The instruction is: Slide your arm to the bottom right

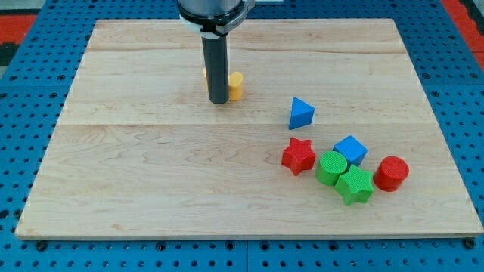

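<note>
My tip (218, 100) stands on the wooden board (151, 174) in its upper middle part. A yellow block (236, 85) lies right behind the rod, touching or nearly touching it, and is partly hidden by it. Its shape cannot be made out. A blue triangle block (301, 113) lies to the right of the tip. Further to the lower right is a cluster: a red star (298, 156), a green cylinder (330, 167), a blue cube (350, 149), a green star (355, 185) and a red cylinder (392, 173).
The board rests on a blue perforated table (30, 106). The arm's dark body (214, 10) hangs over the board's top edge.
</note>
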Robot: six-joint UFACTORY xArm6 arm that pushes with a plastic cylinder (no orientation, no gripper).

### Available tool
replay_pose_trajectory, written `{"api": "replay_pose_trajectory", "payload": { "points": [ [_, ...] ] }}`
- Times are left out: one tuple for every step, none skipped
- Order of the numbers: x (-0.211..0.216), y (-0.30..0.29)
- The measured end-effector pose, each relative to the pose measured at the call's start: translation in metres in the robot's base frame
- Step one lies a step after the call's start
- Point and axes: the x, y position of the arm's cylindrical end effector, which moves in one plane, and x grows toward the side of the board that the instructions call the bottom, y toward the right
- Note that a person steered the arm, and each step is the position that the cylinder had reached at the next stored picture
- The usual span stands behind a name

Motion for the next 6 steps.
{"api": "replay_pose_trajectory", "payload": {
  "points": [
    [-0.03,0.073],
    [-0.031,0.164],
    [0.014,0.249],
    [0.068,0.258],
    [0.105,0.218],
    [0.118,0.214]
  ]
}}
